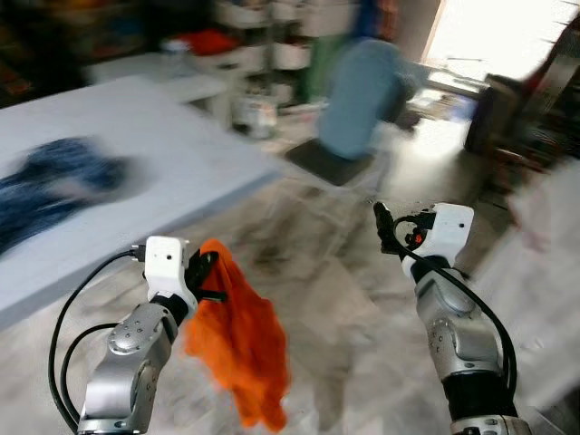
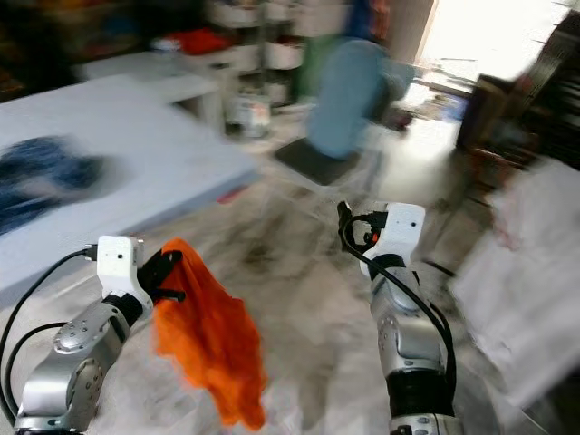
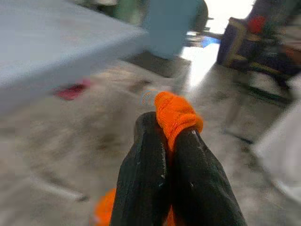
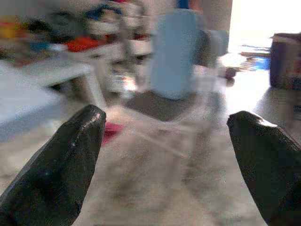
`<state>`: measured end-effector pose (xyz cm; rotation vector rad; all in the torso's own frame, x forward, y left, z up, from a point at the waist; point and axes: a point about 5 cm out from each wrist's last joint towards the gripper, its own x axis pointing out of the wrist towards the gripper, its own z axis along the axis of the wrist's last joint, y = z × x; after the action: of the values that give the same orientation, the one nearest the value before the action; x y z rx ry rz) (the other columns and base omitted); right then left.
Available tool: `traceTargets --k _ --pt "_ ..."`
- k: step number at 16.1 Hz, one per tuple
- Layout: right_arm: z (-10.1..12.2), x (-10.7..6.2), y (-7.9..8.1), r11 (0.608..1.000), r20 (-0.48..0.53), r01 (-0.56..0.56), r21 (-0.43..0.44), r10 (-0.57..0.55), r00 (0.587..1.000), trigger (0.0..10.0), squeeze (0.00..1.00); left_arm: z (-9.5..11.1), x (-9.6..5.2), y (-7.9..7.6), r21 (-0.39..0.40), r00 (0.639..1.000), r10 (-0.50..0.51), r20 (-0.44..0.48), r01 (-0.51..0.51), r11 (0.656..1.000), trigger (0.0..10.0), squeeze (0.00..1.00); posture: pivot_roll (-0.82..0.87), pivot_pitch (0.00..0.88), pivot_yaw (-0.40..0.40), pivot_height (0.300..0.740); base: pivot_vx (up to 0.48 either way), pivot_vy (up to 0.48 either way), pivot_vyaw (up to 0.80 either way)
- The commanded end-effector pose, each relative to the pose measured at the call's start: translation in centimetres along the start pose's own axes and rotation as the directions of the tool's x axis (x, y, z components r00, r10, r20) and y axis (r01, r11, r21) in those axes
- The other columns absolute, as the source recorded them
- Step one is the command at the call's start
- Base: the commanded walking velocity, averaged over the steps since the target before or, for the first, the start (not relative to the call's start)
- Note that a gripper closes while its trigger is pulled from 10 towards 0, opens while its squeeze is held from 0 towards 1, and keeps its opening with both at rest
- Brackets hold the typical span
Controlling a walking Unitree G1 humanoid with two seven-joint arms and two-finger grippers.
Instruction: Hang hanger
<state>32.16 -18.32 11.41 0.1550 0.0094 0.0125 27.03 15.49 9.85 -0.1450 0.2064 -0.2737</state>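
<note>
Our left gripper [image 3: 171, 141] clenches an orange cloth [image 1: 240, 349]; right gripper [image 4: 169, 155] spread, empty; hanging remains undone, we judge.

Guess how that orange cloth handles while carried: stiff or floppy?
Likely floppy: the cloth hangs limp in folds below the left claw. Probably light, since a pinch at one bunched corner holds it. It may swing as the robot walks; the views are blurred.
</note>
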Motion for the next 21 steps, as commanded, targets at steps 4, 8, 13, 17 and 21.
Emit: traceTargets --k 4,8,13,17,21 --pt "0.41 0.1 -0.04 1.0 0.015 0.009 -0.004 -0.009 1.0 10.0 0.0 0.73 0.18 -0.34 0.012 1.0 -0.016 0.024 0.016 1.0 10.0 0.0 -0.05 0.0 -0.062 0.74 0.35 0.318 -0.8" --pt "0.43 0.12 -0.05 1.0 0.014 0.008 -0.006 -0.008 1.0 10.0 0.0 0.64 0.2 -0.29 0.008 1.0 -0.013 0.019 0.013 1.0 10.0 0.0 -0.05 0.0 -0.064 0.74 0.303 0.372 -0.8" --pt "0.39 0.15 -0.08 1.0 0.011 0.007 -0.008 -0.007 1.0 10.0 0.0 0.61 0.28 -0.3 0.012 1.0 -0.012 0.015 0.012 1.0 10.0 0.0 -0.05 0.0 -0.065 0.74 0.289 0.382 -0.8" --pt "0.27 0.22 0.02 1.0 0.01 0.01 -0.003 -0.01 1.0 10.0 0.0 0.54 0.38 -0.36 0.027 1.0 -0.014 0.003 0.014 1.0 10.0 0.0 -0.05 0.0 -0.06 0.74 0.0 0.085 -0.36" --pt "-0.07 -0.08 -0.46 0.999 0.015 0.037 0.005 -0.037 0.999 10.0 0.0 0.29 0.29 0.08 0.079 0.999 0.042 0.011 -0.043 0.996 10.0 0.0 -0.05 0.0 -0.015 0.74 0.0 0.0 0.0"
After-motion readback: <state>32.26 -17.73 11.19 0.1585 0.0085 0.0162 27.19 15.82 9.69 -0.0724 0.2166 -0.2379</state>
